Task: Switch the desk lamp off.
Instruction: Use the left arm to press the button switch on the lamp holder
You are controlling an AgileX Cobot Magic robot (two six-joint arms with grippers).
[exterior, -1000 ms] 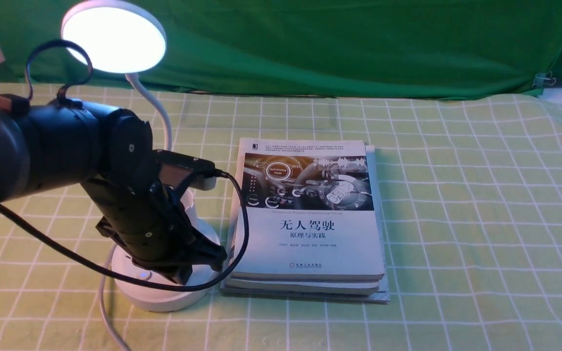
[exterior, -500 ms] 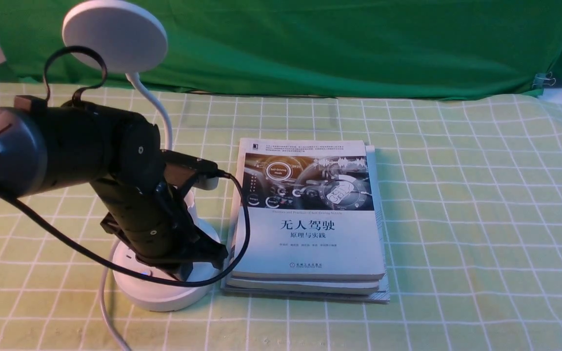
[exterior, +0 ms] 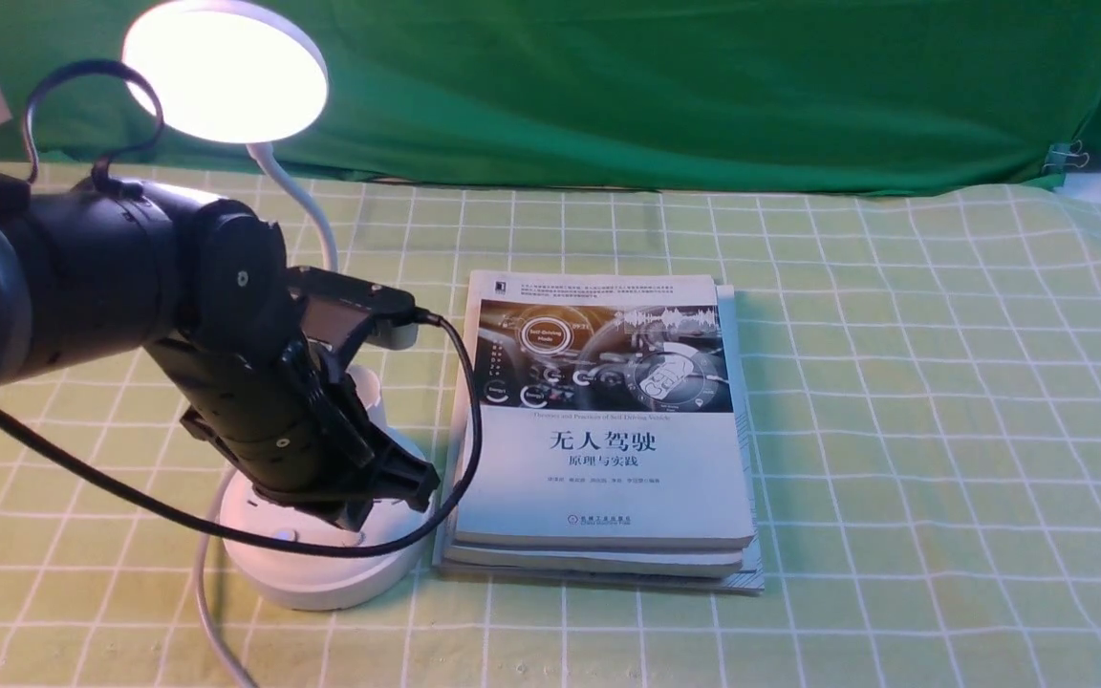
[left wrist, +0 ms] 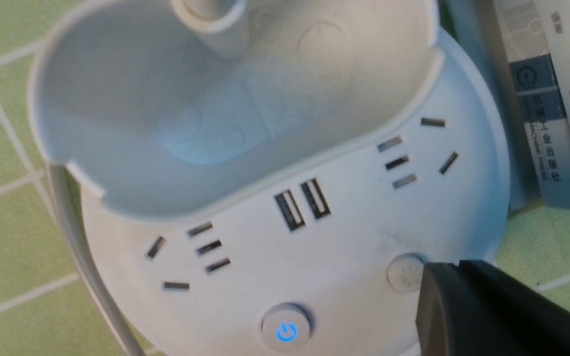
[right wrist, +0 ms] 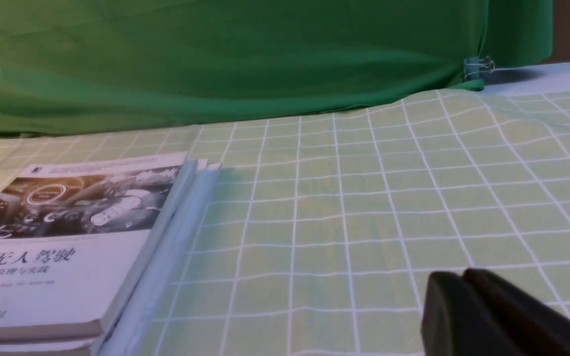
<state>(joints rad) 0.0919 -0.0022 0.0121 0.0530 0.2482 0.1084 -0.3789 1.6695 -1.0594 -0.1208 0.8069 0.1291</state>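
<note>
The white desk lamp stands at the left of the table; its round disc head (exterior: 226, 72) is lit, on a thin bent neck (exterior: 307, 205). Its round base (exterior: 316, 573) carries sockets, a cup holder (left wrist: 215, 99), a blue-lit power button (left wrist: 286, 330) and a plain round button (left wrist: 403, 272). My left gripper (exterior: 398, 492) is shut and empty, its tip (left wrist: 443, 269) right beside the plain button over the base. My right gripper (right wrist: 455, 279) is shut and empty, raised over the cloth; it does not show in the front view.
A stack of books (exterior: 608, 430) lies just right of the lamp base, also in the right wrist view (right wrist: 67, 247). The lamp's white cord (exterior: 211, 631) runs off the front edge. A green backdrop (exterior: 656, 86) hangs behind the checked green cloth (exterior: 942, 430).
The lamp head was lit a second ago, dark half a second ago, and is lit again now. My left arm rose slightly over the base.
</note>
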